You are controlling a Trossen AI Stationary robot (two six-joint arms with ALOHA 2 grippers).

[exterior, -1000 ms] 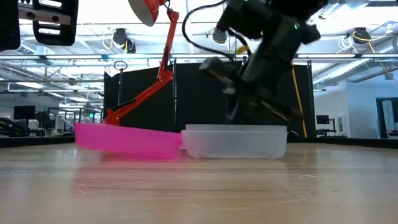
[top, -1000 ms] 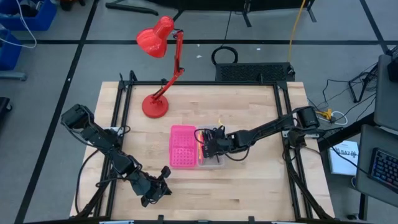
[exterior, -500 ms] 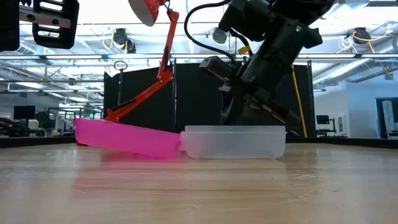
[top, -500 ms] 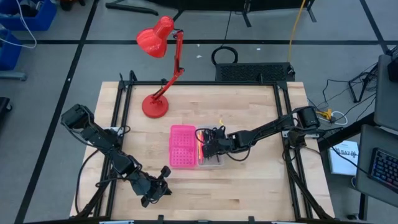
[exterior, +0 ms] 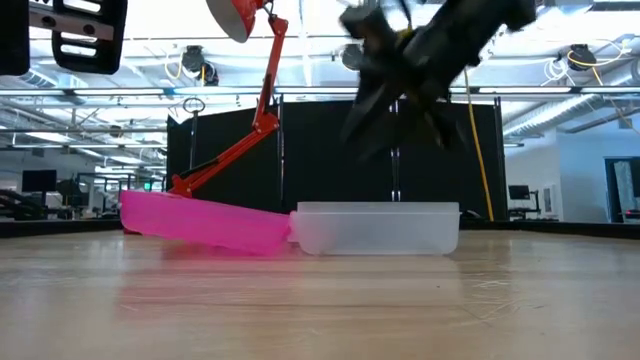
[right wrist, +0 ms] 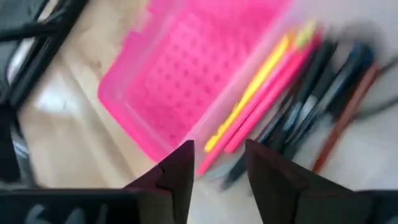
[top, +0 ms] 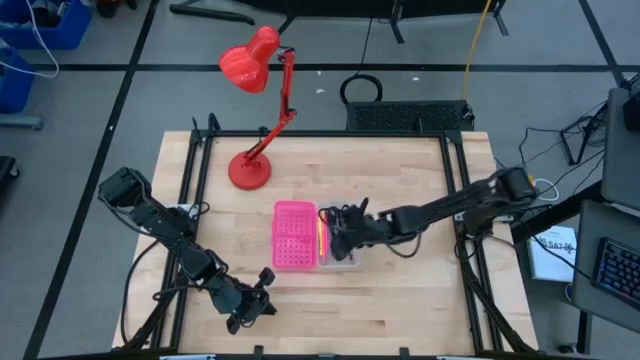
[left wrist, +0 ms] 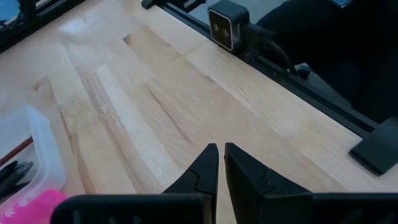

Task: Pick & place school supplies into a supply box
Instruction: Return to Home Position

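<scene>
The right hand (exterior: 395, 110) is lifting away from the supply box (exterior: 378, 228): a second ago, in the low view, it was hanging just behind the clear tray half with its tips down at the rim, and now it is riding well above the tray. From above, the right arm (top: 450, 207) is drawing back, its upper joint swinging outward past the right edge of the worktop (top: 400, 290). The pink half (exterior: 205, 222) is sitting just as tilted as a second ago
</scene>
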